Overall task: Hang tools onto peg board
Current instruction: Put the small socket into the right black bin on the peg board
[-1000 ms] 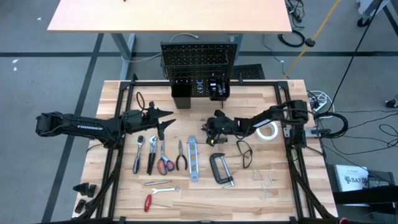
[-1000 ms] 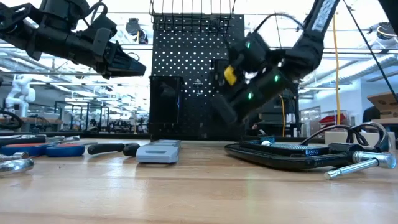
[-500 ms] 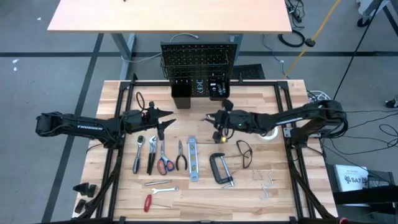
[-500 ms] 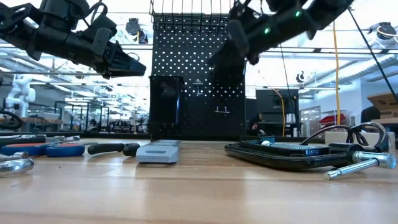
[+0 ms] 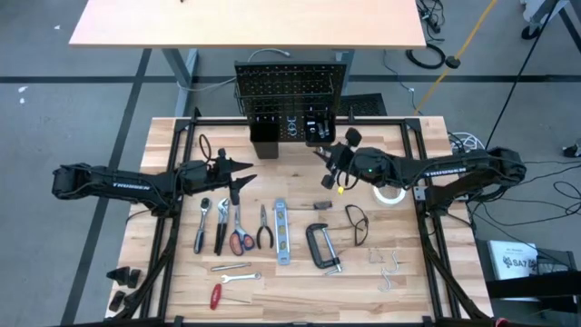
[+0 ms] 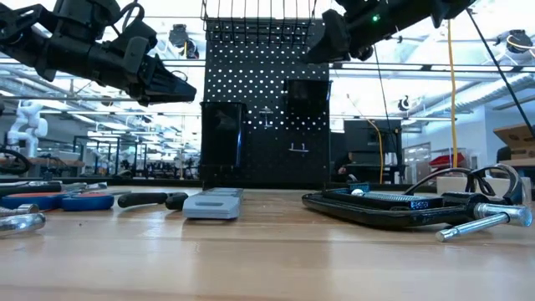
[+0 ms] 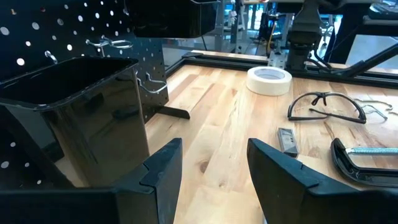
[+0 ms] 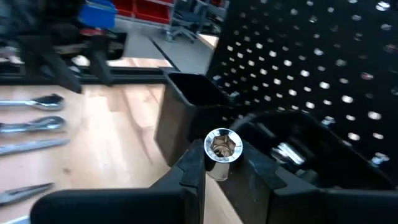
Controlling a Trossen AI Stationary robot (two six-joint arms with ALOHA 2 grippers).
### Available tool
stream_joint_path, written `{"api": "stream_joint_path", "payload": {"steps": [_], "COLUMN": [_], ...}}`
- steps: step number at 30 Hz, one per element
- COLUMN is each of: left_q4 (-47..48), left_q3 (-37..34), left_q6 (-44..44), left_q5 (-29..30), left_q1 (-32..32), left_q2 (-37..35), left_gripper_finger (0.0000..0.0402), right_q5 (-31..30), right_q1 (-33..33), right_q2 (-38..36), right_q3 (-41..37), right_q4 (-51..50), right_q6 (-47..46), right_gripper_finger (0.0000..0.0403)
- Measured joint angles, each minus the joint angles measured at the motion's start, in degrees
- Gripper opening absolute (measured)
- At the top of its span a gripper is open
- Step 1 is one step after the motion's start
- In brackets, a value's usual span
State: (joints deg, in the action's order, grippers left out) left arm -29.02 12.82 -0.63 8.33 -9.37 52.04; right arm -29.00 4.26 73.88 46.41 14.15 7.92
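Pale butcher-block wood makes up the table (image 5: 182,272), and the tools lie across its middle and near part. Nearest the front edge is the red screwdriver (image 5: 216,296), with a small wrench (image 5: 234,268) just behind it lying crosswise. Beyond these a row of tools lies with long axes running front to back: a ratchet wrench (image 5: 201,224), black-handled pliers (image 5: 221,227), red-handled scissors (image 5: 240,238) with handles toward the front, a second pair of pliers (image 5: 264,227), and the blue-silver level (image 5: 281,231). The black C-clamp (image 5: 320,245) lies beside the level, its screw toward the front right. The glasses (image 5: 356,222) rest just right of it, with loose metal hooks (image 5: 388,265) nearer the front. The white tape roll (image 5: 389,193) lies flat farther back on the right.

The left gripper (image 5: 238,173) hangs above the back ends of the tool row, pointing right, its fingers (image 7: 163,168) spread apart with nothing between them.

The right gripper (image 5: 329,156) is raised just in front of the peg board (image 5: 290,86), pointing toward it. Its fingers (image 8: 193,171) are clamped on a silver socket (image 8: 219,149), whose open hexagonal end faces back at the wrist camera and whose long axis runs along the fingers. It hovers just in front of the right-hand bin (image 8: 298,149).

The peg board stands upright at the far edge, with the left-hand bin (image 5: 264,134) on its lower part.
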Motion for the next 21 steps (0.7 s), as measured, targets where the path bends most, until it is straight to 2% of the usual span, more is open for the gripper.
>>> {"api": "stream_joint_path", "payload": {"steps": [12,17,21], "left_q4": [0.02,0.00,0.03], "left_q3": [-0.01,-0.01,-0.01], "left_q6": [0.55,0.97,0.96], "left_q5": [-0.03,-0.05,-0.05], "left_q1": [0.01,0.00,0.00], "left_q2": [-0.01,-0.01,-0.01], "left_gripper_finger": [0.0180,0.0180,0.0180], "right_q5": [0.24,0.22,0.39], "right_q1": [4.94,7.44,9.47], "right_q2": [-0.10,0.97,2.75], "right_q3": [0.32,5.02,9.97], "right_q4": [0.51,-3.14,-9.89], "right_q6": [1.93,2.03,1.21], "right_gripper_finger": [0.0051,0.0051,0.0051]}}
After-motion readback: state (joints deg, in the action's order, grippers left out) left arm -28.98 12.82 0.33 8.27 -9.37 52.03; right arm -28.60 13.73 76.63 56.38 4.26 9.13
